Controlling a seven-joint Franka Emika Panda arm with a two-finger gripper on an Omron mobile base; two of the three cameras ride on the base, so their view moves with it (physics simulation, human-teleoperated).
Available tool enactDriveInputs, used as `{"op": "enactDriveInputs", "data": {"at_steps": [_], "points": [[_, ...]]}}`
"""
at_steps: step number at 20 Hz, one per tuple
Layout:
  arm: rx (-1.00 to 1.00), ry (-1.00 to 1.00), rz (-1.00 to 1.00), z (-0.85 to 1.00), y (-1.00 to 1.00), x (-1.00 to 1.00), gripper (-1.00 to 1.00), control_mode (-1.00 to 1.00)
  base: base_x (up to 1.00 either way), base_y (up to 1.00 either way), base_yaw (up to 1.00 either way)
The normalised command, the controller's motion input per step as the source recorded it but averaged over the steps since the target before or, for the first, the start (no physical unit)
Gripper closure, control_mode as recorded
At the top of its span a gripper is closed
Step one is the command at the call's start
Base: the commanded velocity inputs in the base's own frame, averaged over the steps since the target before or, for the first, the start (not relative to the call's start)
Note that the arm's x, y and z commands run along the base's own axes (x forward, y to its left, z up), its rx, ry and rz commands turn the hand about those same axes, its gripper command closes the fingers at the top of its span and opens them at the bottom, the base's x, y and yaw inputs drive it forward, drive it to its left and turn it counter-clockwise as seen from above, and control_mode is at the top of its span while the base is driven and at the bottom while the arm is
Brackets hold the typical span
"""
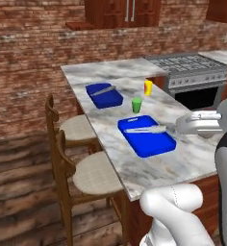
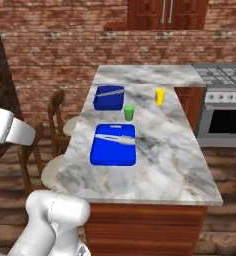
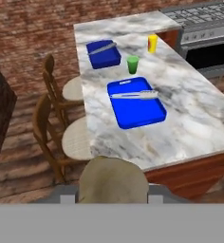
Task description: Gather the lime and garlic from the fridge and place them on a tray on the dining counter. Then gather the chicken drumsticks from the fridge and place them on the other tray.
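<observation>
A tan, rounded garlic bulb (image 3: 113, 176) sits between the two fingertips of my gripper (image 3: 112, 198), which is shut on it, at the bottom of the hand view. The gripper hangs short of the near end of the dining counter (image 3: 190, 118), over the floor by the chairs. Two blue trays lie on the marble top. The near tray (image 3: 135, 107) (image 1: 149, 141) (image 2: 112, 150) carries silver tongs (image 3: 133, 95). The far tray (image 3: 103, 54) (image 1: 105, 96) (image 2: 109, 98) also holds a silver utensil. The lime, the fridge and the chicken drumsticks are out of view.
A light green cup (image 1: 136, 105) (image 2: 129, 112) stands between the trays, with a yellow cup (image 1: 148, 87) (image 2: 160, 96) farther back. Two wooden chairs (image 1: 72, 158) line the counter's left side. A steel stove (image 1: 197, 77) stands at the far right, against a brick wall.
</observation>
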Motion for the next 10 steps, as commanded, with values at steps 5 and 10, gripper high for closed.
{"op": "enactDriveInputs", "data": {"at_steps": [5,10], "points": [[0.00,0.00,0.00,0.00,0.00,0.00,1.00,1.00,0.43,-0.89,0.45],[0.00,0.00,0.00,0.00,0.00,0.00,1.00,1.00,0.34,-0.99,0.29]]}}
